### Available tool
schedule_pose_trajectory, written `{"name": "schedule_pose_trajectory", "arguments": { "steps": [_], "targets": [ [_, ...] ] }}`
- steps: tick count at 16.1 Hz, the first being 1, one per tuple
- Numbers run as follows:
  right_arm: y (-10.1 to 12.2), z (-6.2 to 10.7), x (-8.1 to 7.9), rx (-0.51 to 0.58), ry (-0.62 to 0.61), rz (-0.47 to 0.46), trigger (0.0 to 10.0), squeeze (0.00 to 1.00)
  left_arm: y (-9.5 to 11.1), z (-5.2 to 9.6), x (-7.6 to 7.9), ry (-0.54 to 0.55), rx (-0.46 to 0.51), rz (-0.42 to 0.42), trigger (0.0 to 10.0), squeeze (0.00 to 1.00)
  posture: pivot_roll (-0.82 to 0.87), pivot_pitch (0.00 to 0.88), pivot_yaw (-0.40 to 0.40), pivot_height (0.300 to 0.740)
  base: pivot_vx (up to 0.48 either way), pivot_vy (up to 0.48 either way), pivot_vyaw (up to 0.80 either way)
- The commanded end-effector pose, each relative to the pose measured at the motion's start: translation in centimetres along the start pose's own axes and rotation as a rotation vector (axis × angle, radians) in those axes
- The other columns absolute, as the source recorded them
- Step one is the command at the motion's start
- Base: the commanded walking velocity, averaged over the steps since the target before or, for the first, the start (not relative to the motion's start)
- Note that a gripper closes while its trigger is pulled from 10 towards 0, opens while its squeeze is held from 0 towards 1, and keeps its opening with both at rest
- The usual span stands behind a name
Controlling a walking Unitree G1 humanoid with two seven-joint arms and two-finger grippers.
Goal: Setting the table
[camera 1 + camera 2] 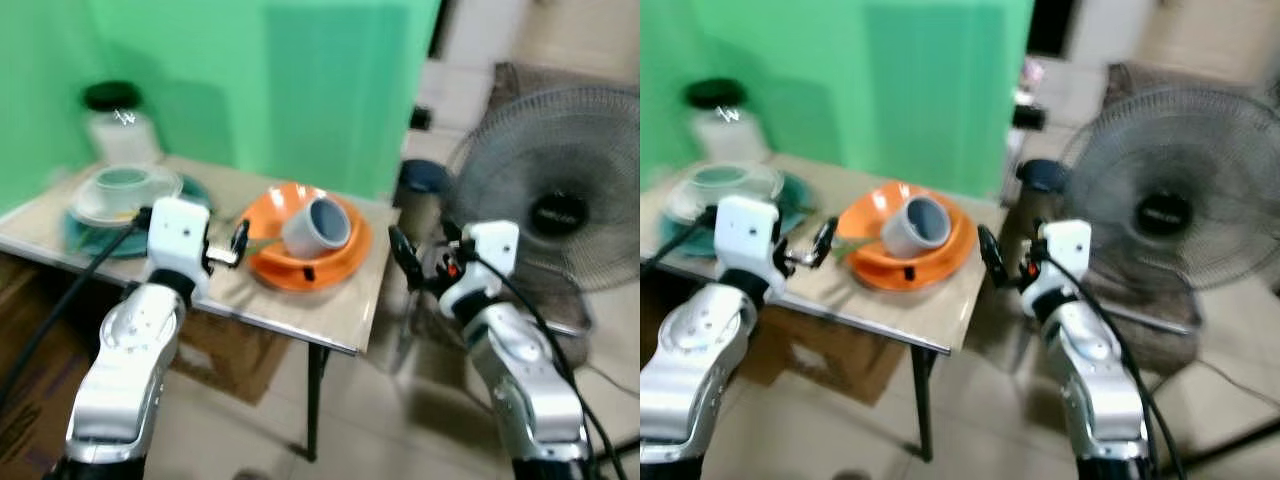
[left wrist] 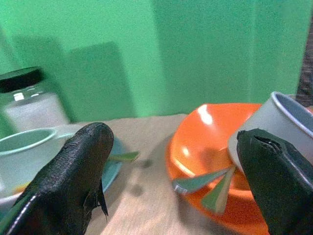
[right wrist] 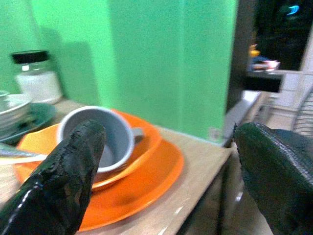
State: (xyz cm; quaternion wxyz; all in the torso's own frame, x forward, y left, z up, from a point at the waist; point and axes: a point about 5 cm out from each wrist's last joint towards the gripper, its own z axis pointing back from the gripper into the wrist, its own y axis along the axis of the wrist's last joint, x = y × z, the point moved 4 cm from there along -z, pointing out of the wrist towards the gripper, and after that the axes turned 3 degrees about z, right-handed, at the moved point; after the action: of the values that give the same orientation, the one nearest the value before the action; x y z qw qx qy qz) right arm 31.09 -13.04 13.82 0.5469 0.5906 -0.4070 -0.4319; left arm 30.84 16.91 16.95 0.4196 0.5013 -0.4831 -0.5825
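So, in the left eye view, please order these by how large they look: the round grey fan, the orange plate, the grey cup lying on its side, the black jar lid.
1. Round grey fan, though nearness may enlarge it.
2. Orange plate.
3. Grey cup.
4. Black jar lid, farthest away.

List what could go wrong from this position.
The grey cup lies tipped on its side in the orange bowl; a nudge from the open left gripper might roll it out. The orange plate sits near the table edge, where the right gripper could knock it off.
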Motion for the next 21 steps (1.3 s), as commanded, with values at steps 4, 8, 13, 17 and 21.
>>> {"name": "schedule_pose_trajectory", "arguments": {
  "steps": [4,8,13,17,21],
  "targets": [
    [-0.2,-0.5,0.4,-0.023,-0.015,-0.011,10.0,0.00,0.3,-0.3,-0.1,0.016,0.002,-0.008,10.0,0.29,0.11,0.000,-0.029,0.740,0.000,0.120,0.00],
    [-0.5,-1.0,0.6,-0.070,-0.040,-0.056,10.0,0.24,-1.1,0.4,1.0,-0.080,-0.077,0.007,10.0,0.00,0.11,0.000,-0.042,0.740,0.000,0.000,0.00],
    [0.0,-3.1,1.4,-0.089,-0.010,-0.018,10.0,1.00,-0.8,0.5,3.4,-0.282,-0.057,-0.055,10.0,0.00,0.11,0.000,-0.044,0.740,0.000,0.000,0.00],
    [-0.4,-4.5,0.9,-0.128,0.065,0.014,10.0,1.00,-0.5,0.8,4.6,-0.410,-0.049,-0.067,10.0,0.00,0.10,0.000,-0.041,0.740,0.000,0.000,0.00],
    [0.7,-7.5,-1.0,-0.105,0.162,0.071,10.0,1.00,-1.3,2.6,4.9,-0.550,-0.097,-0.059,10.0,1.00,0.11,0.000,-0.043,0.740,0.000,0.000,0.00]
  ]
}}
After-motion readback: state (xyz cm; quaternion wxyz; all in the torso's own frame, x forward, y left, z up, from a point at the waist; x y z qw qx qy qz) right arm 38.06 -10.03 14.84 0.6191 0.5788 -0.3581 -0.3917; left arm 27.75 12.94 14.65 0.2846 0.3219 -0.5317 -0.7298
